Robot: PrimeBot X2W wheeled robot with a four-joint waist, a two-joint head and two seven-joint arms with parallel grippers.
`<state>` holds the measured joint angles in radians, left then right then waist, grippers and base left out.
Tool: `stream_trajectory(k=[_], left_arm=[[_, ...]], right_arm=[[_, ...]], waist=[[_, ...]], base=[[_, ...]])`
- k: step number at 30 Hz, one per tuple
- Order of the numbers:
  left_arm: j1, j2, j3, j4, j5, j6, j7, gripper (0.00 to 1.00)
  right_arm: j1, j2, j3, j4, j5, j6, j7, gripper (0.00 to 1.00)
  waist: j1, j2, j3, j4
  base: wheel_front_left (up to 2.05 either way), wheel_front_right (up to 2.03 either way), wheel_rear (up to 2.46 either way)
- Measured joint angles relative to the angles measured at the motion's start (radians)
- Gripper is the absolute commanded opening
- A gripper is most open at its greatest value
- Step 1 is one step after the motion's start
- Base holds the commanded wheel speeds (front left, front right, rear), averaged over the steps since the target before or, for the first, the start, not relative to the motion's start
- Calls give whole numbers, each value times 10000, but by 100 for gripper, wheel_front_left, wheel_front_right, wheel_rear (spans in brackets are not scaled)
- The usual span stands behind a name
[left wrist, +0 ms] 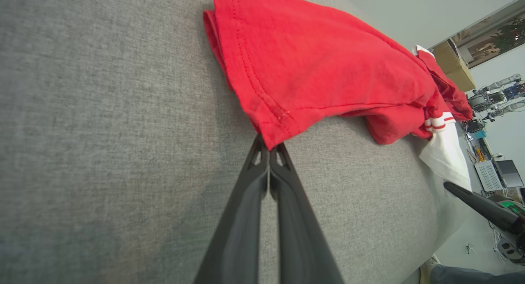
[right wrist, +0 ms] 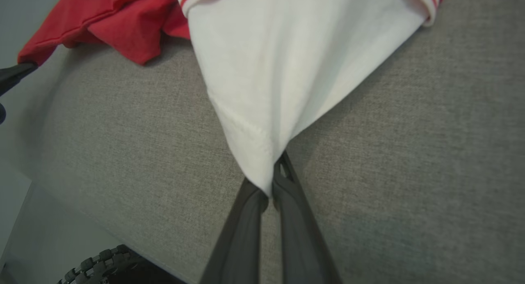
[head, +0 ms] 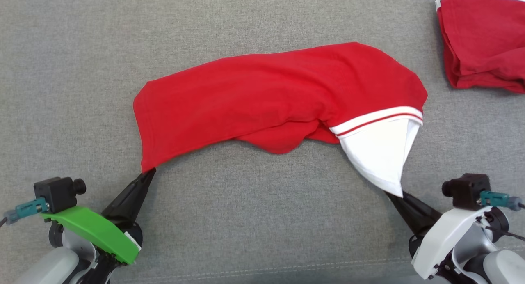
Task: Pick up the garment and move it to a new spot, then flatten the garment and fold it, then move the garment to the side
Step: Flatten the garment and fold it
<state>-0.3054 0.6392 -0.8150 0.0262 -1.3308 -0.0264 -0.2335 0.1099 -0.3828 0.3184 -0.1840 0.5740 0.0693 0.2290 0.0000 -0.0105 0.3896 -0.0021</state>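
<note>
The garment (head: 266, 95) is a red shirt with a white part and red-and-white stripes at its right end, lying stretched across the grey surface. My left gripper (head: 148, 173) is shut on its red lower-left corner (left wrist: 272, 138). My right gripper (head: 397, 195) is shut on the tip of the white part (right wrist: 262, 181). The cloth sags in a loose red fold (head: 279, 142) between the two held corners. From the left wrist, the right gripper's dark fingers (left wrist: 475, 202) show at the far side.
A second red garment (head: 482, 42) with a white edge lies folded at the top right corner. The grey fabric surface (head: 82, 70) spreads wide to the left and in front. A seam (head: 262, 269) runs along its near edge.
</note>
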Motion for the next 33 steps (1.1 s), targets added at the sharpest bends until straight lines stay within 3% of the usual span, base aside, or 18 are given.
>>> stream_trajectory(k=[1, 2, 3, 4, 5, 6, 7, 13, 25, 33], left_arm=[[44, -8, 23, 58, 13, 13, -50, 15], [68, -29, 44, 134, 15, 52, -56, 35], [91, -48, 36, 196, 38, 67, -56, 49], [124, -90, 31, 219, 75, 67, -56, 71], [157, -173, 35, 234, 75, 82, -56, 100], [191, -265, 23, 247, 79, 90, -56, 100], [212, -305, 4, 249, 115, 94, -56, 100], [346, -305, 54, 418, 422, 276, -82, 100], [1323, -512, 1047, 694, 876, 903, -151, 100], [1706, -694, 1812, 585, 1870, 1151, -153, 100]], right_arm=[[0, 4, 104, 71, -159, 0, -10, 0], [1, 31, 153, 144, -257, 0, -65, 0], [0, 50, 186, 203, -295, 0, -94, 8], [0, 36, 234, 255, -385, 0, -100, 15], [0, 44, 251, 293, -487, -2, -157, 38], [-12, 54, 272, 313, -564, -2, -242, 48], [-41, 48, 334, 336, -662, -2, -261, 98], [-204, 56, 387, 445, -1239, -115, -616, 100], [684, 136, 56, 412, -1728, -1024, -1350, 100], [881, 382, 132, 286, -1781, -1162, -1726, 100]], waist=[[0, 0, -27, -3], [0, 0, -56, -8], [0, 0, -86, -13], [0, 0, -112, -21], [0, 0, -135, -29], [0, 0, -158, -39], [0, 0, -178, -55], [0, 0, -386, -177], [0, 0, -1273, -367], [0, 0, -1821, -538]], base=[[0, 0, 0], [0, 0, 0], [0, 0, 0], [0, 0, 0], [0, 0, 0], [0, 0, 0], [0, 0, 0], [0, 0, 0], [0, 0, 0], [0, 0, 0]])
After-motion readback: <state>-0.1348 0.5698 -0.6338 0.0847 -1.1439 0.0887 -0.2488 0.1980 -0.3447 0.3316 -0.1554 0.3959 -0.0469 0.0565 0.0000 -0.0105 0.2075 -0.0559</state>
